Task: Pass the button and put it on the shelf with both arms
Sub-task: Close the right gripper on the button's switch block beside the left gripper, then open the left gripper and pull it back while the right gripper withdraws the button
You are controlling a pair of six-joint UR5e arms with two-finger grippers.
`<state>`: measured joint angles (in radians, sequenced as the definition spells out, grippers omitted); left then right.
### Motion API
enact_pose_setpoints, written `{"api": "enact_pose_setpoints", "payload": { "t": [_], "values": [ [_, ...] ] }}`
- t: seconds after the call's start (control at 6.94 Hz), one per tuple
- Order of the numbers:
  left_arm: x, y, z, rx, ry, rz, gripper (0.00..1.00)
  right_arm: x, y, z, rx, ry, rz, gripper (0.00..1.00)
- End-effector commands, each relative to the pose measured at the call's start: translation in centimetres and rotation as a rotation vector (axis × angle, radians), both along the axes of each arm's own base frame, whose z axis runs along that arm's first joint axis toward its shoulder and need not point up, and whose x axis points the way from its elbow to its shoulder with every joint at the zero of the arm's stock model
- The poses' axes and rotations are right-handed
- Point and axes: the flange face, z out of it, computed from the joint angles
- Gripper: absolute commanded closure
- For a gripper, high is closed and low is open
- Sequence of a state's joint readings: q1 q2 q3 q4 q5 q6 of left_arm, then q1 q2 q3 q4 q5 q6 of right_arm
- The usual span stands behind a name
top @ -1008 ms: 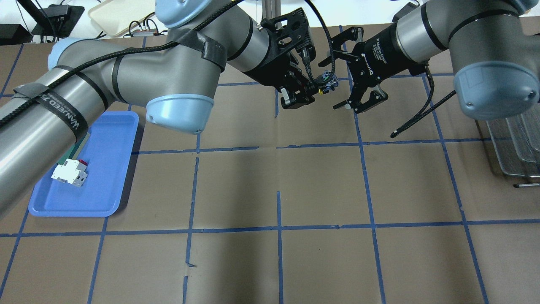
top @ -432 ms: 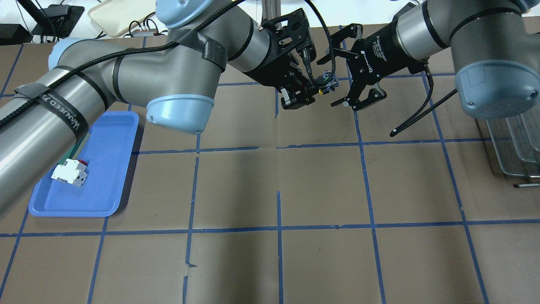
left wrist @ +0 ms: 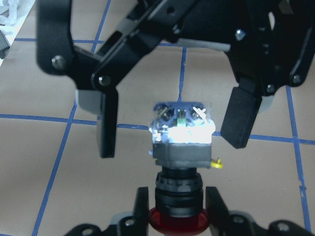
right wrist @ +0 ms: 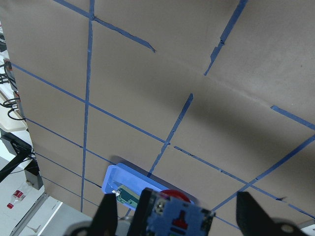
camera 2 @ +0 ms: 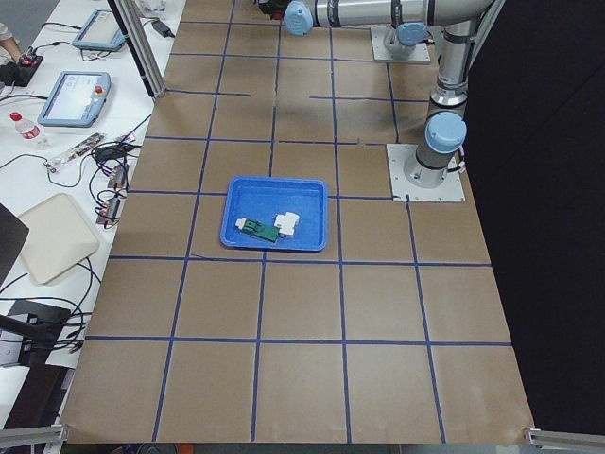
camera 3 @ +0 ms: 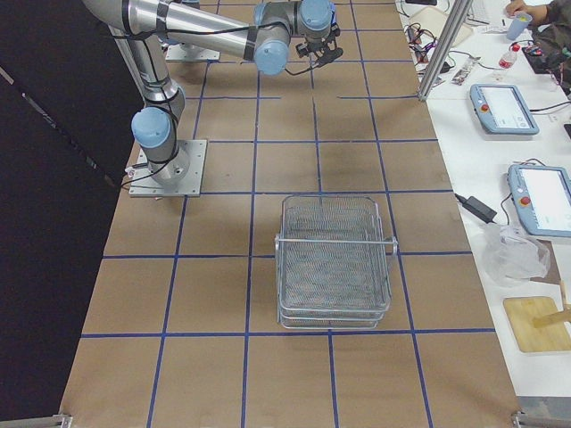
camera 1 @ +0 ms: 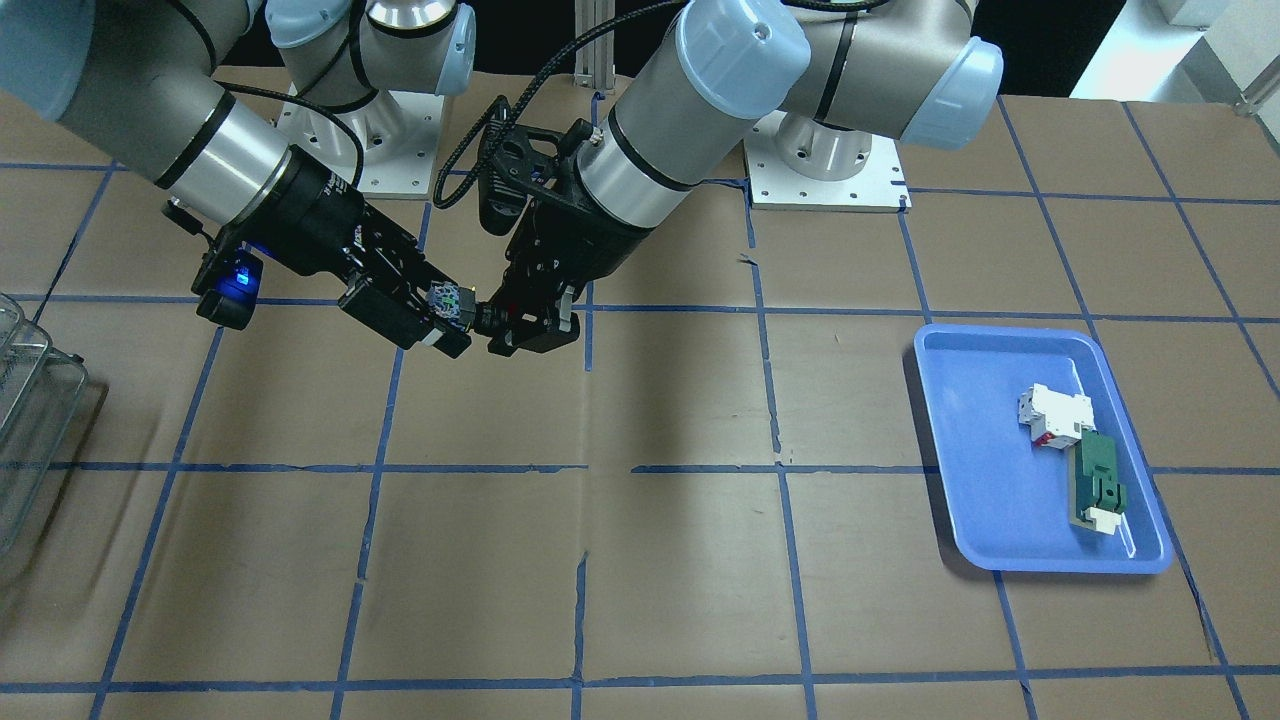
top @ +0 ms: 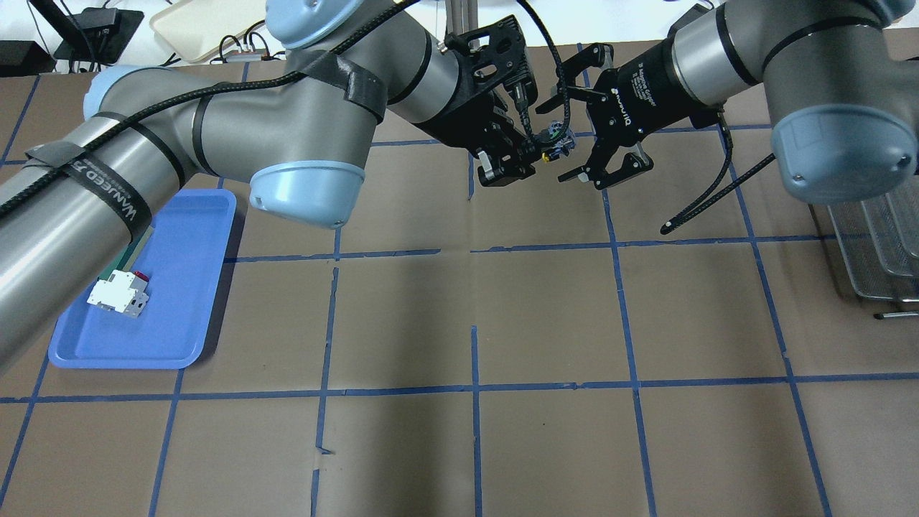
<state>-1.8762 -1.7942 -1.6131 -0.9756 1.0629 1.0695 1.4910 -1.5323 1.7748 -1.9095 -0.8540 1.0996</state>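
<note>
Gripping button (left wrist: 182,140) by its collar in closed left jaws, mid-air over counter (top: 546,309); open right jaws flanking its base.

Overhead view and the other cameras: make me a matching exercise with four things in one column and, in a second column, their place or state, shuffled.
Things:
1. button
2. right hand
3. white-and-red block
4. shelf

Places or states:
A. lying in the blue tray
B. open, fingers flanking the button's base
C. gripped by the left hand
D. silver wire mesh, on the robot's right side

Pairs: 1-C, 2-B, 3-A, 4-D
</note>
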Motion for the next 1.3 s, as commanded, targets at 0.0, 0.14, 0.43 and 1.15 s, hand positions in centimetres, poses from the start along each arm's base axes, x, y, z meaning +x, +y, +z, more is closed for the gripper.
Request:
{"api": "enact_pose_setpoints", "payload": {
  "t": [0.0, 0.14, 0.43, 1.15],
  "values": [
    [0.1, 0.3, 0.7, -0.013, 0.002, 0.000, 1.00, 0.0, 0.2, -0.5, 0.013, -0.002, -0.001, 0.81],
    [0.1, 0.2, 0.1, -0.003, -0.002, 0.000, 1.00, 0.0, 0.3, -0.4, 0.006, -0.001, 0.003, 1.00],
    [0.2, 0.3, 0.5, -0.006, -0.002, 0.003, 0.50, 0.0, 0.2, -0.1, -0.005, -0.001, 0.009, 1.00],
    [2.7, -1.0, 0.0, 0.019, -0.113, 0.157, 0.00, -1.4, -0.5, 0.2, -0.060, 0.020, 0.039, 1.00]
  ]
}}
